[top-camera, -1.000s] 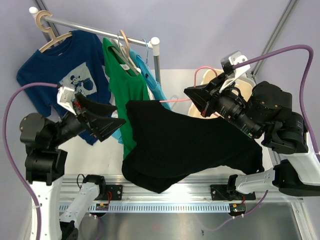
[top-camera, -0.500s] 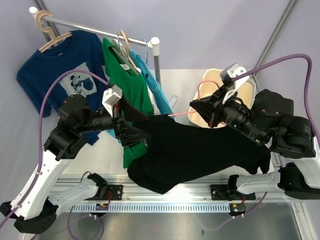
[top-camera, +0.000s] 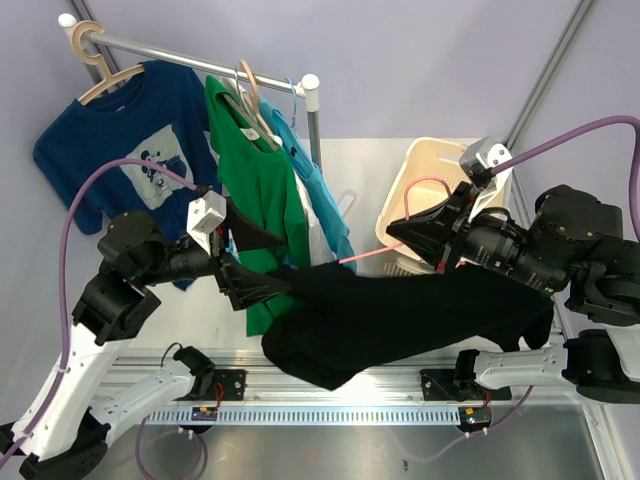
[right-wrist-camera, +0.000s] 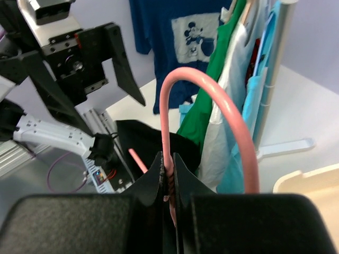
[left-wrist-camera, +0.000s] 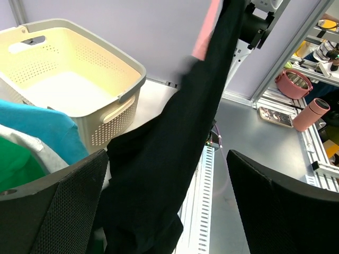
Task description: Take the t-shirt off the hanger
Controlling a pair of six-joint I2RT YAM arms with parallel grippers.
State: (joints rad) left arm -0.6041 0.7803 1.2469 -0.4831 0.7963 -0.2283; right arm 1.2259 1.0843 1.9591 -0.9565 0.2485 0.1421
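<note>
A black t-shirt (top-camera: 400, 310) hangs from a pink hanger (top-camera: 360, 257) above the table's front. My right gripper (top-camera: 400, 232) is shut on the hanger's hook, and the right wrist view shows the pink wire (right-wrist-camera: 168, 132) pinched between the jaws at my right gripper (right-wrist-camera: 169, 168), with the shirt (right-wrist-camera: 151, 145) below. My left gripper (top-camera: 283, 265) is open at the shirt's left edge. In the left wrist view the shirt (left-wrist-camera: 175, 137) hangs between the spread jaws of my left gripper (left-wrist-camera: 167, 159), and a bit of the hanger (left-wrist-camera: 204, 37) shows at its top.
A rack bar (top-camera: 200, 62) at the back left carries a dark blue printed shirt (top-camera: 130, 150), a green shirt (top-camera: 255, 170) and a light blue one (top-camera: 320, 190) on hangers. A beige laundry basket (top-camera: 400, 170) stands behind my right gripper; it also shows in the left wrist view (left-wrist-camera: 74, 79).
My left arm swung in from the left to the shirt's left edge, jaws open. My right gripper moved right with the hanger, and the shirt now hangs lower and more stretched out.
</note>
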